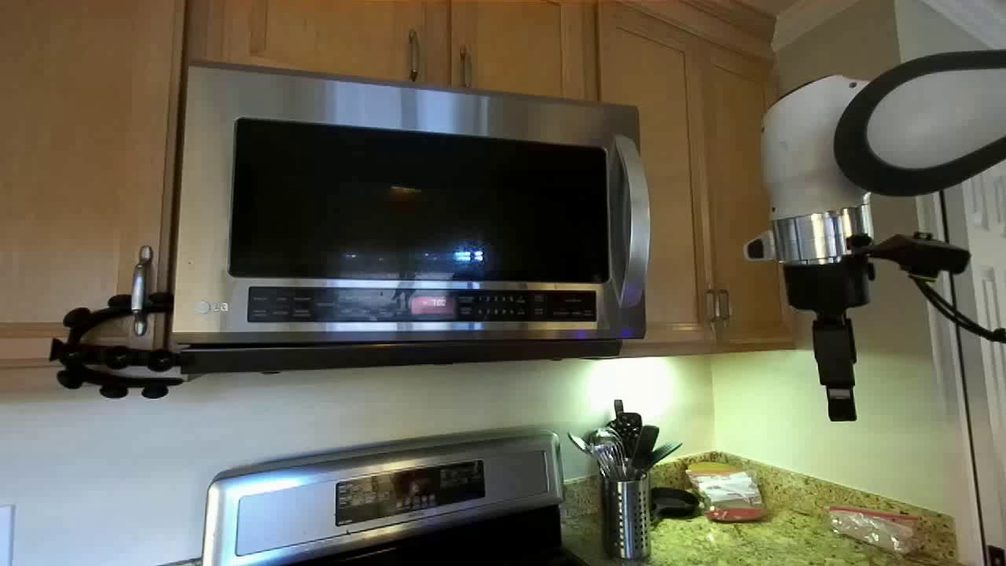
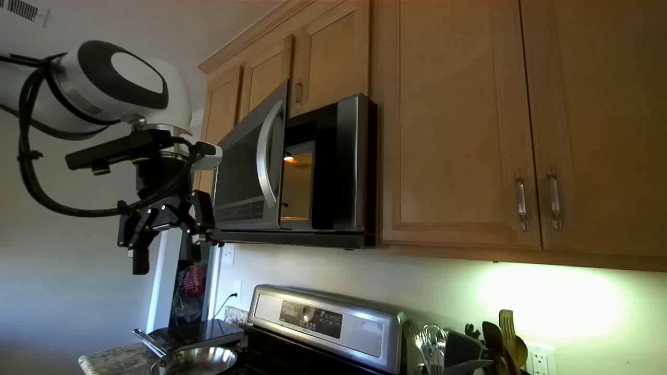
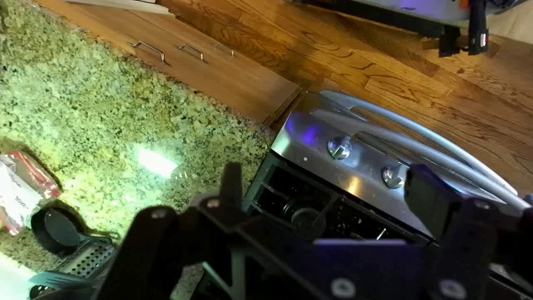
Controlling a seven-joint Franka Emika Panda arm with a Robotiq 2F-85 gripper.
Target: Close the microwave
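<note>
The microwave [image 1: 416,204] is a wide steel box under the wall cabinets. Its curved steel handle [image 1: 635,220] is at the door's right edge. In an exterior view, the microwave door [image 2: 247,161] stands partly open, swung out from the body's steel front edge [image 2: 348,166], with a dark gap between. My gripper [image 1: 841,405] hangs pointing down, right of the microwave in the other exterior view and apart from it. In an exterior view, the gripper [image 2: 174,255] has its fingers spread, in front of the door's outer side. In the wrist view, the gripper [image 3: 325,179] is open and empty; the microwave is out of view.
A steel stove [image 1: 385,495] stands below the microwave. A utensil holder [image 1: 626,519] and plastic bags [image 1: 727,495] are on the granite counter [image 3: 125,125]. A steel pan [image 2: 198,360] sits by the stove. Wooden cabinets [image 2: 458,125] flank the microwave. A black flexible mount [image 1: 118,354] hangs near its lower left corner.
</note>
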